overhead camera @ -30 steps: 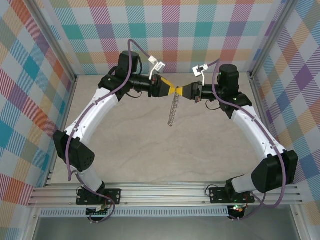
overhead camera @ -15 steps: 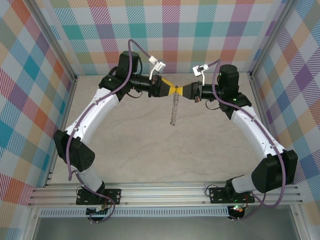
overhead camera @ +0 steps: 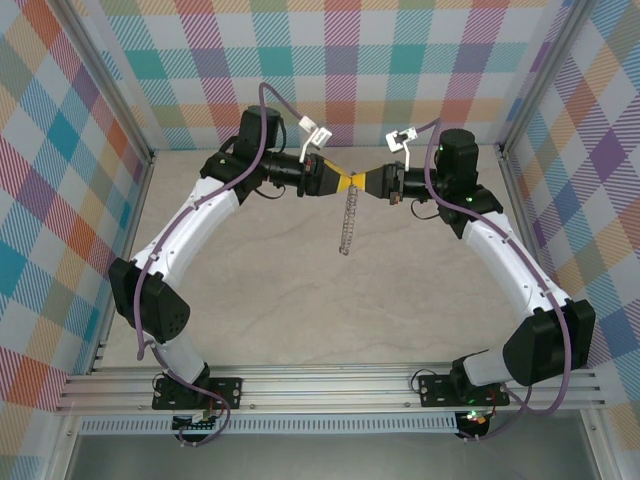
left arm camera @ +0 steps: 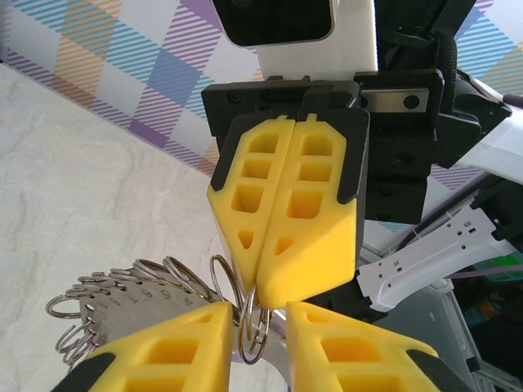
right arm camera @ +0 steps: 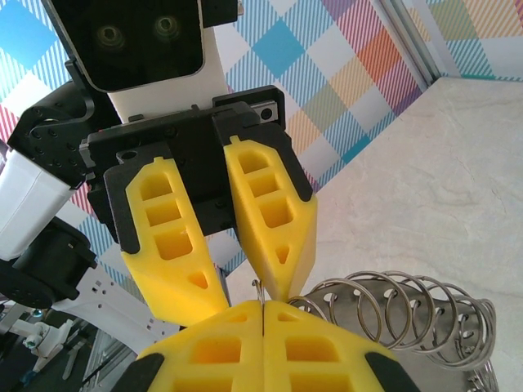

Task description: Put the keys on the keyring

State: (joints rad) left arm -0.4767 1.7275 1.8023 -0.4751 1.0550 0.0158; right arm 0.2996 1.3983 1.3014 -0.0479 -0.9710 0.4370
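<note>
Top external: left claw (overhead camera: 346,181) faces right claw (overhead camera: 361,182) tip-to-tip, keyring (overhead camera: 346,222) dangling below.

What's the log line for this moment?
right gripper: shut on keyring | left gripper: open around keyring's top | keyring: hanging down

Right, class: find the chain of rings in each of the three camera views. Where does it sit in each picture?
Top external: the chain of rings is at centre, running down from where the two arms meet.
Left wrist: lower left.
Right wrist: lower right.
Shared landmark: the yellow fingers at its top end.
</note>
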